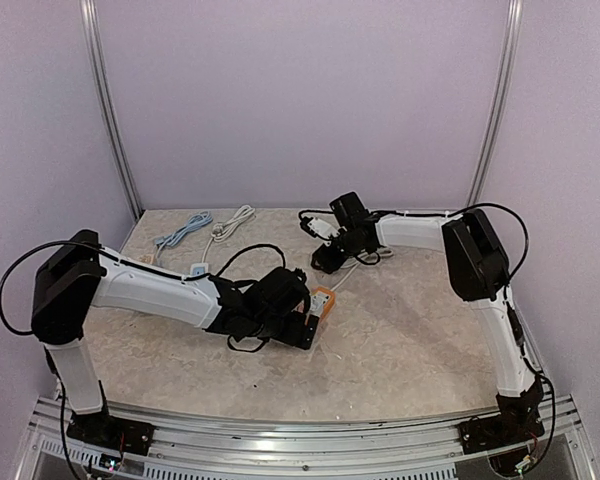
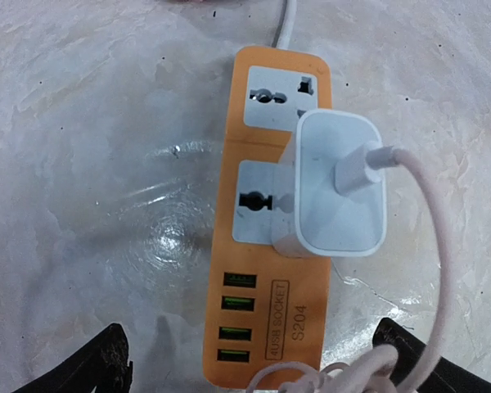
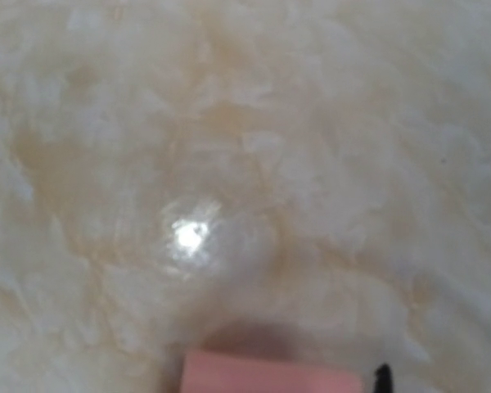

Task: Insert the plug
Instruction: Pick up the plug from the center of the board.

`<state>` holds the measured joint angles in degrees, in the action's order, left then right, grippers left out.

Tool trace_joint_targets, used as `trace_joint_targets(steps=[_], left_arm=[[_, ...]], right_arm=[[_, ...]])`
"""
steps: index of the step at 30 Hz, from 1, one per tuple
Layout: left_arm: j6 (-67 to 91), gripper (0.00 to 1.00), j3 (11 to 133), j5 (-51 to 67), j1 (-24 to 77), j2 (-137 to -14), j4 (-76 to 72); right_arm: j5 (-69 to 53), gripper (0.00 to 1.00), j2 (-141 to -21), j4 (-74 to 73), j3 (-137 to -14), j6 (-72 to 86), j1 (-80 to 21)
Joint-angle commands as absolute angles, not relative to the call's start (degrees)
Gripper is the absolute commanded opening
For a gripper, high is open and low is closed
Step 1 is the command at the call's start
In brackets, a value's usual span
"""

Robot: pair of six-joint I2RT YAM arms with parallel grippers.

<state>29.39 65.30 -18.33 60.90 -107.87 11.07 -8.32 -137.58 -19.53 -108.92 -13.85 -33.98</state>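
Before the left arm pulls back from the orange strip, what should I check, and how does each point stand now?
1. The charger sits on the second socket of the power strip: ok.
2. The charger is pushed fully down: cannot tell.
3. The left gripper is wide open and holds nothing: ok.
4. The cable is clear of the left gripper: cannot tell; it runs close beside it.
5. The right gripper is away from the power strip: ok.

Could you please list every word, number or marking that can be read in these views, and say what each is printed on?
"4USB SOCKET": framed label on the orange power strip, beside its green USB ports.
"S204": printed next to that label, same strip.
No print visible on the white charger.
Top and right wrist views: nothing legible.
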Motion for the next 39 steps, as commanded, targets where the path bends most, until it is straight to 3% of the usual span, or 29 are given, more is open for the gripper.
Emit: trace_joint_targets(steps=[1,4,8,10,23,30,39], left_arm=[[30.3,0.99,63.5,-19.6,61.4,-103.4,11.2],[30.5,0.99,62.9,-20.0,61.5,-101.5,10.9],[30.5,0.99,62.5,-20.3,61.6,-99.8,10.5],[30.2,0.99,62.5,-20.3,61.6,-99.3,10.3],[25.9,0.99,60.4,-25.3,62.3,-95.7,6.3],[5.9,0.99,59.1,-27.6,64.4,-93.8,-5.8],[-30.9,0.99,42.2,-4.3,63.7,-85.7,-36.3]], right_arm=[[-9.9,0.55,-140.2,-24.0,-109.7,-13.1,-34.3],[-10.4,0.48,-140.2,-24.2,-109.9,-12.9,-34.4],[-12.6,0.31,-138.8,-23.8,-110.0,-12.7,-34.4],[-13.6,0.28,-137.3,-22.9,-109.7,-12.5,-34.3],[-18.4,0.27,-121.7,-19.0,-102.5,-11.4,-33.9],[-23.4,0.27,-108.8,-16.9,-91.3,-8.2,-33.0],[-29.1,0.27,-86.1,-14.7,-72.1,-4.3,-32.7]])
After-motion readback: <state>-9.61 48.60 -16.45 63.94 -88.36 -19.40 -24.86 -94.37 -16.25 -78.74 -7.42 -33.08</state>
